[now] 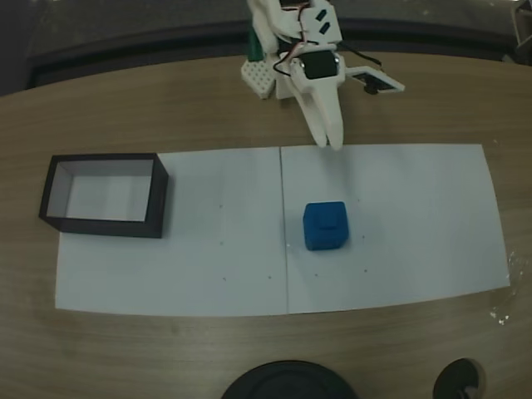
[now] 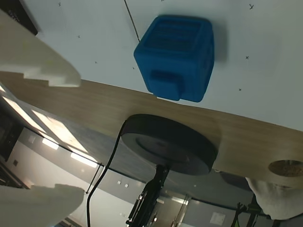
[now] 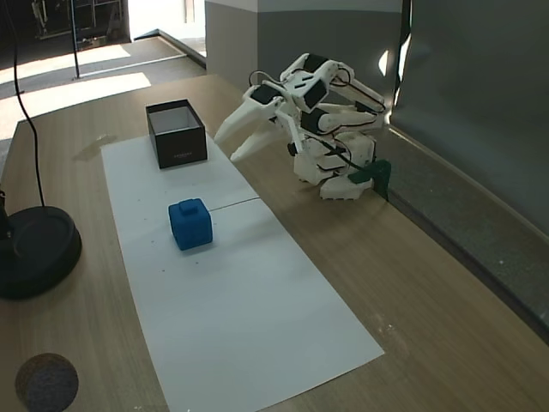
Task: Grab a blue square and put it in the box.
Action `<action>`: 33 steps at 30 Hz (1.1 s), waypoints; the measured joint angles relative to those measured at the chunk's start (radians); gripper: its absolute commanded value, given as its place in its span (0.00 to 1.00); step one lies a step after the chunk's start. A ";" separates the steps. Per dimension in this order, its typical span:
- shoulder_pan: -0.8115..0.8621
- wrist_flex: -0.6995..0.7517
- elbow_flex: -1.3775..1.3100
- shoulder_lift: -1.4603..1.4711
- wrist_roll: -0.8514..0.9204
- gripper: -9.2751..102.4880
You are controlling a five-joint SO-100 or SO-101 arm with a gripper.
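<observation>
The white two-finger gripper (image 3: pixel 228 146) hangs above the edge of the paper with its fingers spread wide and nothing between them; in a fixed view (image 1: pixel 332 141) from above, its tips sit right at the far border of the sheet. In the wrist view the two pale fingers (image 2: pixel 40 61) enter from the left edge with a broad gap between them.

The blue cube (image 1: pixel 325 225) rests alone on the white paper sheets (image 1: pixel 407 233), at about 6 o'clock from the fingertips in that fixed view, near but clearly apart from them. Bare paper surrounds it on every side. In the wrist view the cube (image 2: pixel 176 57) lies toward 1 o'clock from the gap in the fingers, with a raised tab on its lower face, close to the paper's border with the wood.

The black-walled box (image 1: pixel 104 196) stands at 9 o'clock from the cube, well apart, on the left end of the paper, its white floor bare. In the other fixed view (image 3: pixel 175 133) it sits at 12 o'clock from the cube (image 3: pixel 190 223), just left of the gripper.

The paper is two sheets meeting at a seam (image 1: pixel 283 224) just left of the cube. They lie on a wooden tabletop (image 1: pixel 125 349). A round black stand base (image 3: pixel 34 251) with a cable sits on the wood beyond the paper's near edge, beside a round hole (image 3: pixel 46 382) in the table. The arm's base (image 3: pixel 339 176) is at the table's back edge, by a grey wall (image 3: pixel 480 86).
</observation>
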State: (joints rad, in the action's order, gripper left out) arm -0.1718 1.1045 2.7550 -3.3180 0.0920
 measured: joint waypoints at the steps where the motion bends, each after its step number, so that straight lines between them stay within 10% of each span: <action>1: 0.000 0.015 -0.037 0.058 0.000 0.34; 20: -0.018 0.376 -1.017 1.509 -0.178 0.44; 33: -0.009 0.373 -1.235 1.898 -0.178 0.44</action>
State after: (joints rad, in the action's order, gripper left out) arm -0.1810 1.4772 1.5202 -1.4205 -0.0859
